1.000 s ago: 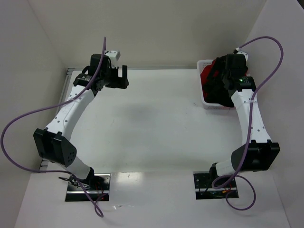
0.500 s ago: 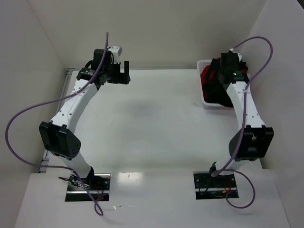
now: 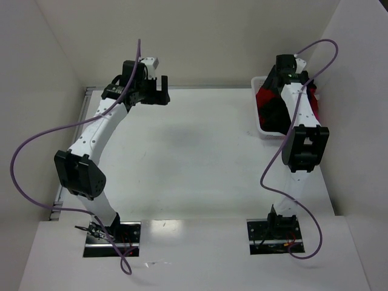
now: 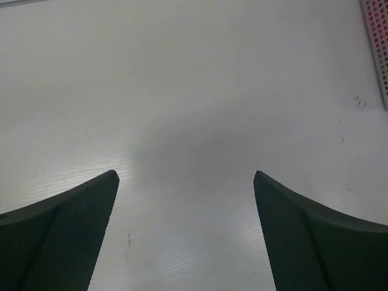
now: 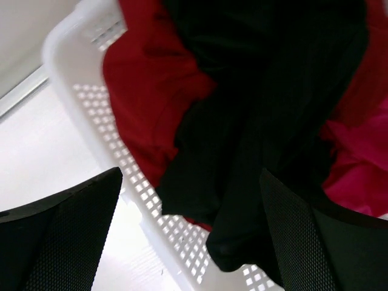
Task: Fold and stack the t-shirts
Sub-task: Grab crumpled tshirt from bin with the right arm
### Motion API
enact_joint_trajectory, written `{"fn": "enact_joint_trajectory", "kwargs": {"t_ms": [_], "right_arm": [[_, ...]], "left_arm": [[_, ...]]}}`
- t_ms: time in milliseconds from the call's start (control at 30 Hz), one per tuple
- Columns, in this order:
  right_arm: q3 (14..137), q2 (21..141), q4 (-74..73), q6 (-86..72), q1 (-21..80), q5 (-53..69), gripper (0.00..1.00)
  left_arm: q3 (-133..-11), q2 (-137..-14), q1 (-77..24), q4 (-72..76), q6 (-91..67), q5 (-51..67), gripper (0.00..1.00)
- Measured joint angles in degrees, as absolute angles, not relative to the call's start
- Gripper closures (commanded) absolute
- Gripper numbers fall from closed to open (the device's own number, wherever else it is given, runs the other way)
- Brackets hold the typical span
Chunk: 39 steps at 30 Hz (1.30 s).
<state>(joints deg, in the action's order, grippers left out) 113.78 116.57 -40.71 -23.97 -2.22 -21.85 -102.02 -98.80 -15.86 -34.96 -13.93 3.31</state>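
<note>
Seen from above, the left end effector hangs open over the bare far-left surface, and the right end effector hovers over the white basket at far right, its fingers masked by the arm. The left wrist view shows only the surface and a sliver of basket wall. In the right wrist view, the wide-spread jaws frame the black t-shirt draped over the dark red t-shirt and the pink t-shirt. A pinch here could snag two layers or drag the basket along, since collars and sleeves are hidden
</note>
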Motion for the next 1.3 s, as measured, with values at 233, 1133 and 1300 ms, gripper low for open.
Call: {"fn": "enact_joint_trajectory", "kwargs": {"t_ms": [233,1133,1300], "right_arm": [[113.91,116.99,-41.25,-26.13,-5.30,-26.37,0.00],[115.94,125.58,-41.91,-26.33,-7.81,-29.69,0.99],[109.51,114.41,-39.35,-24.43,-6.13,-29.71,0.99]], "left_arm": [[-102.02,-99.92,-15.86,-34.96,-13.93,3.49,0.00],[-97.23,-98.37,-15.84,-34.59,-15.44,3.62,0.00],[-96.01,-96.71,-15.84,-34.11,-15.42,5.80,0.00]]}}
